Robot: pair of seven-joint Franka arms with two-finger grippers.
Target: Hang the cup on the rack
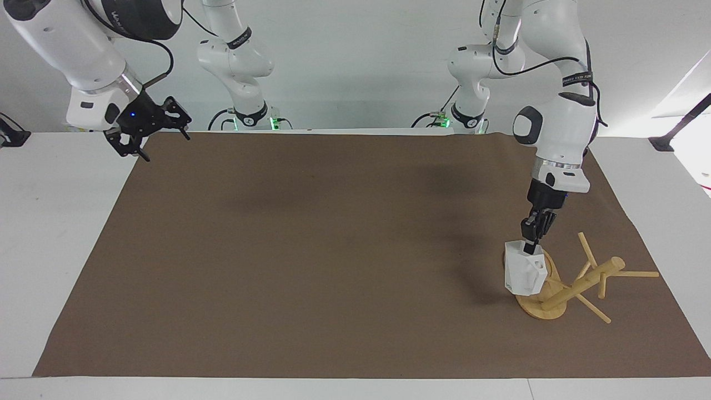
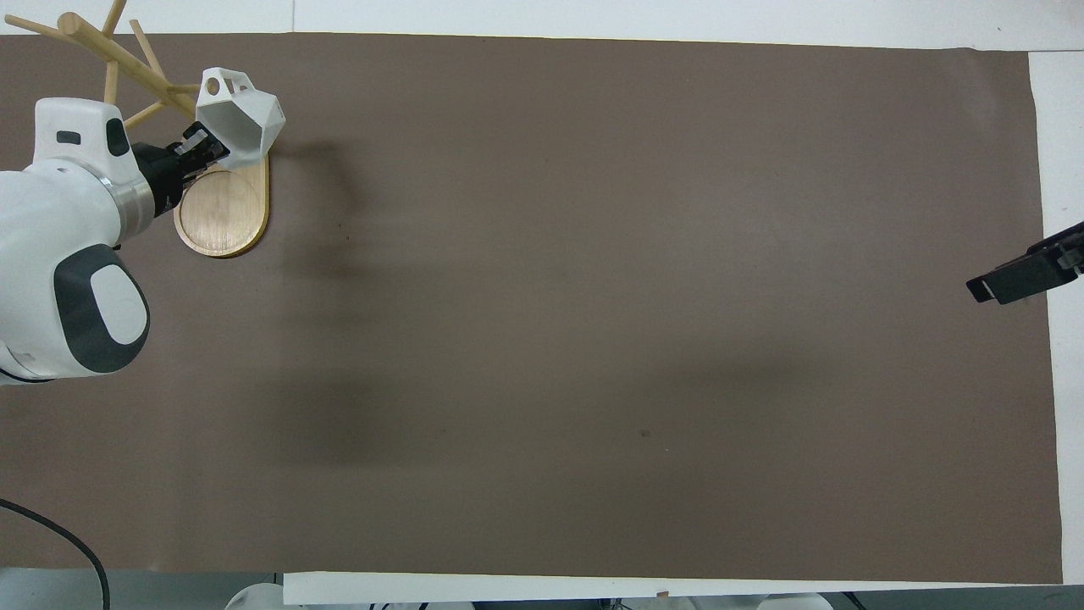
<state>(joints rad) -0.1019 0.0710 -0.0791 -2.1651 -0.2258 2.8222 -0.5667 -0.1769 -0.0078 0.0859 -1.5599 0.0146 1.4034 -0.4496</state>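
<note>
The white faceted cup [image 1: 523, 273] hangs upright from my left gripper [image 1: 530, 243], which is shut on its rim. The cup is right at the oval base of the bamboo rack [image 1: 583, 283]; I cannot tell whether they touch. The rack stands upright, its base flat on the mat and its post and pegs rising from it. In the overhead view the cup [image 2: 240, 119] covers the top of the rack's base [image 2: 222, 212], with the left gripper [image 2: 207, 144] beside it. My right gripper [image 1: 165, 145] is open and empty, raised over the mat's edge at the right arm's end.
A brown mat [image 1: 333, 250] covers most of the white table. Only one finger [image 2: 1025, 273] of the right gripper shows at the edge of the overhead view.
</note>
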